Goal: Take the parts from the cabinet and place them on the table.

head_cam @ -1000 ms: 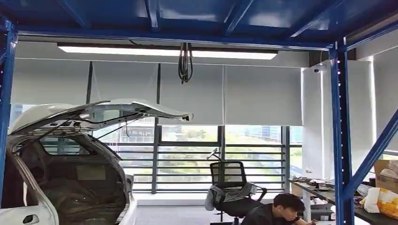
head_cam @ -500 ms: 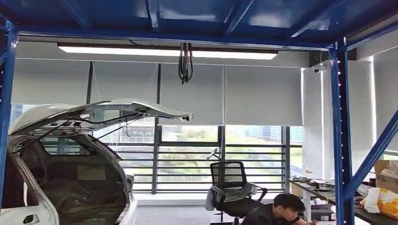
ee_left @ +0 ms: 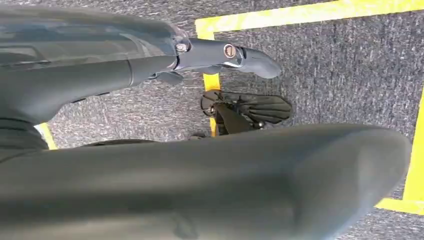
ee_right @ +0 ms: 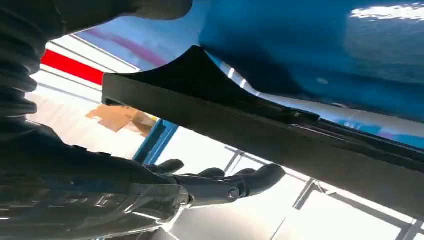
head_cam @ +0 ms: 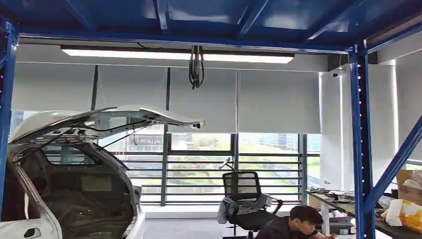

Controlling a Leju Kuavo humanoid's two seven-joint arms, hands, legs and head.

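Caught, far left in the head view, a white car body, bare-shelled, with its curved tailgate raised. Framed all of it in a blue rack of square painted steel, under a long strip light and a looped black cable. Showed pale roller blinds over railed windows, then a black mesh office chair draped with cloth. Found a person bent low at a cluttered table, near a cardboard box and a crumpled yellow bag.

Saw the left hand empty, fingers apart, above coarse grey carpet marked with yellow tape.

Saw the right hand loosely curled beneath a long, flat black part with a humped edge, against glossy blue steel. Could not tell whether clamped on it.
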